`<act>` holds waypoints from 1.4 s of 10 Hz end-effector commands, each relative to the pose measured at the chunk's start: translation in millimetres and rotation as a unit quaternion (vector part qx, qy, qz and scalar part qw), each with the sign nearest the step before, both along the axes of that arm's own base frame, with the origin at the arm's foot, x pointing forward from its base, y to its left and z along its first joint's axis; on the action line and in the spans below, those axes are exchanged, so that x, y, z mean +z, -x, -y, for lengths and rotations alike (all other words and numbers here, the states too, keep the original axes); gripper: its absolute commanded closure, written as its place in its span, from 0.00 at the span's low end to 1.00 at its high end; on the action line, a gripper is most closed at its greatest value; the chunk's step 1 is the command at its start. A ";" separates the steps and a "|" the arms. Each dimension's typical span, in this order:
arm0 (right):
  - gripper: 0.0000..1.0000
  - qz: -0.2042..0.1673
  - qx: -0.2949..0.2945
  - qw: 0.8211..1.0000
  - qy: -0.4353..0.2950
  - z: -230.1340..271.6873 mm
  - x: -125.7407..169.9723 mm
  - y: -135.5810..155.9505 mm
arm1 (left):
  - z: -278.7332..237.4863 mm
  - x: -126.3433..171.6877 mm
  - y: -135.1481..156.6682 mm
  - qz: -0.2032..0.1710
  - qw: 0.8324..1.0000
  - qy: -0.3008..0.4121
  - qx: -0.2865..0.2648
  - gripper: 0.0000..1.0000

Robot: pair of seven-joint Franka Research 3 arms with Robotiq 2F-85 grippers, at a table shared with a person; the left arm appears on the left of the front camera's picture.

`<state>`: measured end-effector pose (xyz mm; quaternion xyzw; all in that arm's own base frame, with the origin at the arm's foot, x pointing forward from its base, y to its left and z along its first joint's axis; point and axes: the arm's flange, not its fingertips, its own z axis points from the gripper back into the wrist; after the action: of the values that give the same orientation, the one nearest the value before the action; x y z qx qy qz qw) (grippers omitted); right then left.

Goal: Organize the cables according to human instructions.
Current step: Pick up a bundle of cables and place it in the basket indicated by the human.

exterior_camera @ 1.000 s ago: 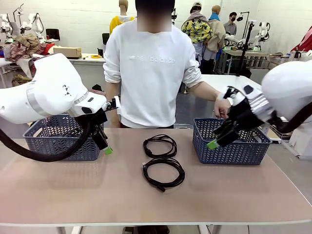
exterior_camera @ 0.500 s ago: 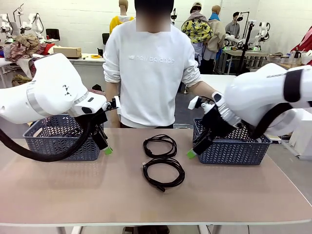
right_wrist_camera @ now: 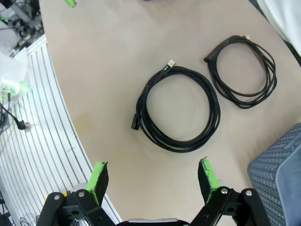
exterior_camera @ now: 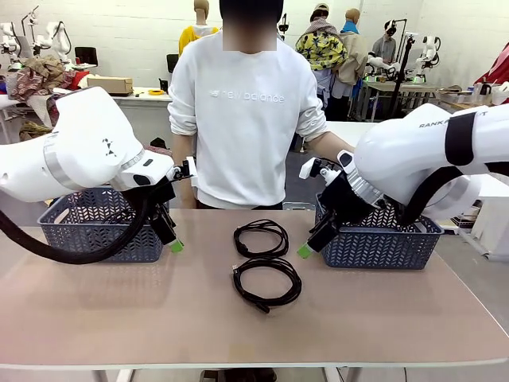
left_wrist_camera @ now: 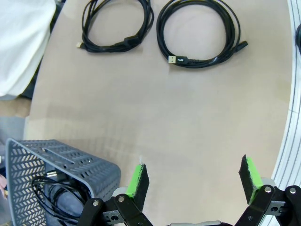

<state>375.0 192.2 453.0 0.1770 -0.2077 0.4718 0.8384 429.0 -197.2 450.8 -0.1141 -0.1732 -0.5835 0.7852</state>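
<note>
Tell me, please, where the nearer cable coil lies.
In the front view, the nearer cable coil lies mid-table, just before the farther coil, between the left basket and right basket.

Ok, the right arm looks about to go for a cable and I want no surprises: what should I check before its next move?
1. Right gripper open and empty: ok.
2. Left gripper open, empty, beside the grey perforated plastic left basket: ok.
3. Nearer black coiled cable flat on the tan table, apart from the farther black coil: ok.
4. Room inside the grey perforated plastic right basket: cannot tell, the right arm covers it.
5. Person's hand clear of that basket: cannot tell; the forearm runs behind that arm.
</note>
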 end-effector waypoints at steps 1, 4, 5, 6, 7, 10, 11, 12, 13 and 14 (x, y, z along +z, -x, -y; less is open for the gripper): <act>0.00 0.000 0.001 1.000 0.000 3.5 -1.8 4.3 | -1.8 0.4 -0.3 0.001 1.000 0.000 0.002 0.00; 0.00 -0.007 -0.013 1.000 0.013 -15.3 -1.5 -3.4 | -1.8 0.4 -0.3 0.001 1.000 0.000 0.002 0.00; 0.00 -0.016 -0.029 0.999 0.029 -31.8 -5.9 -5.6 | -1.8 0.4 -0.3 0.001 1.000 0.000 0.002 0.00; 0.00 -0.026 -0.036 0.998 0.046 -50.8 -12.5 -5.9 | -1.8 0.4 -0.3 0.001 1.000 0.000 0.002 0.00; 0.00 -0.026 -0.044 0.997 0.062 -65.5 -18.6 -7.3 | -1.8 0.4 -0.3 0.001 1.000 0.000 0.002 0.00; 0.00 -0.039 -0.056 0.991 0.115 -101.7 -38.5 -13.4 | -1.8 0.4 -0.3 0.001 1.000 0.000 0.002 0.00; 0.00 -0.041 -0.056 0.990 0.124 -111.1 -43.5 -16.8 | -1.8 0.4 -0.3 0.001 1.000 0.000 0.002 0.00; 0.00 -0.029 -0.066 0.988 0.134 -118.0 -48.0 -20.3 | -1.8 0.4 -0.3 0.001 1.000 0.000 0.002 0.00; 0.00 -0.027 -0.070 0.988 0.135 -123.7 -54.1 -23.2 | -1.8 0.4 -0.3 0.001 1.000 0.000 0.002 0.00; 0.00 -0.028 -0.070 0.988 0.133 -129.7 -61.2 -24.6 | -1.8 0.4 -0.3 0.001 1.000 0.000 0.002 0.00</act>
<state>394.1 310.8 395.4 0.0735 -0.1250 0.4416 0.8854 428.9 -197.4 450.8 -0.1141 -0.1733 -0.5836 0.7851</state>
